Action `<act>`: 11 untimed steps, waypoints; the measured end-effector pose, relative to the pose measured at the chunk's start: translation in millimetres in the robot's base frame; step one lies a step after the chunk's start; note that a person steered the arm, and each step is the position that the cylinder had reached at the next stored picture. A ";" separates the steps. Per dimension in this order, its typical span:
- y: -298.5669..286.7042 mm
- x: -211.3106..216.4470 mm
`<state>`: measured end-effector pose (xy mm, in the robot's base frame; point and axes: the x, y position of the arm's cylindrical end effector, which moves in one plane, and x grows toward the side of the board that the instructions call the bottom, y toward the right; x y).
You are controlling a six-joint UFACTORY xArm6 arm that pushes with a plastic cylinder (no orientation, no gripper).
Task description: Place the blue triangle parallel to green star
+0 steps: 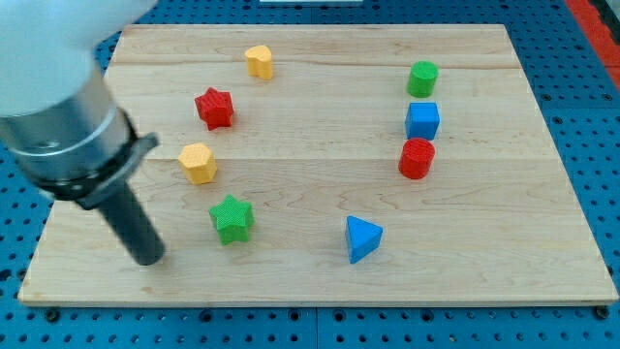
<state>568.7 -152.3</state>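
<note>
The blue triangle (362,237) lies on the wooden board (310,281) at the lower middle. The green star (232,218) lies to its left, a good gap between them. My tip (148,259) rests on the board to the left of the green star and slightly below it, apart from it. The tip is far to the left of the blue triangle, with the star between them.
A yellow block (198,162) lies above the green star. A red star (214,107) and a second yellow block (259,61) lie higher up. On the right stand a green cylinder (422,78), a blue cube (422,120) and a red cylinder (417,158).
</note>
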 end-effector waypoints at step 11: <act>202.4 11.4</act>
